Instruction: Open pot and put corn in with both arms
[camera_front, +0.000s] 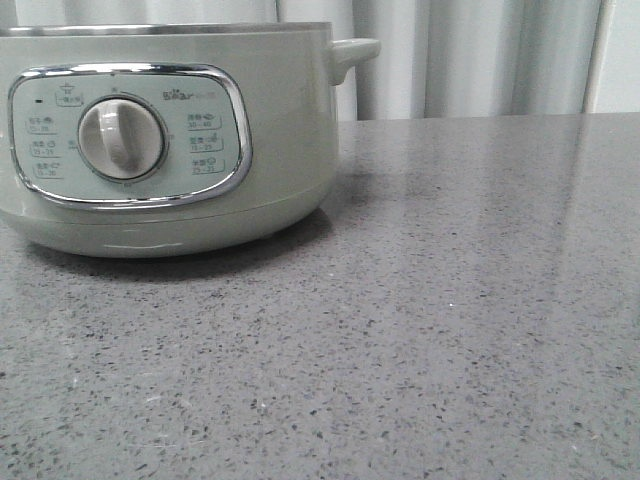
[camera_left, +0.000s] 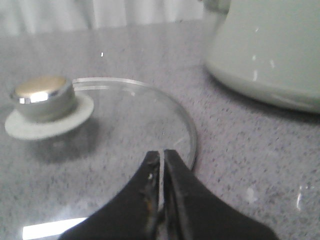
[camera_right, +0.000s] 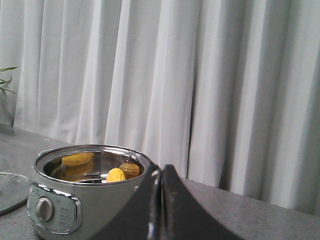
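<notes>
The left gripper (camera_left: 161, 165) hangs low over the counter (camera_left: 240, 165), its two black fingers pressed together with only a thin slit between them and nothing held. Its tips sit at the near rim of a glass lid (camera_left: 125, 140), which lies flat on the counter beside the pot (camera_left: 270, 50). Whether the tips touch the rim cannot be told. The lid's knob (camera_left: 42, 100), pale green with a shiny cap, stands upright on its round base, farther from the pot than the fingers are. The lid and the pot are apart, with bare grey counter between them.

The right gripper (camera_right: 161, 172) is raised well above the counter and aimed level toward the curtain (camera_right: 200, 75), looking down a little on the pot. Its fingers are also closed against each other, empty. In this wrist view the pot (camera_right: 75, 200) stands open, its steel rim bare, and the corn (camera_right: 115, 175) lies inside it, one yellow end showing above the near wall. Other yellow patches on the steel inner wall look like reflections or more corn; it is not clear which. An edge of the lid (camera_right: 10, 192) shows on the counter just beside the pot, on the side away from the gripper.

In the front view the pot (camera_front: 270, 130) fills the left part, dial (camera_front: 120, 138) facing the camera, handle (camera_front: 352, 52) jutting to the right. Neither arm appears there.
</notes>
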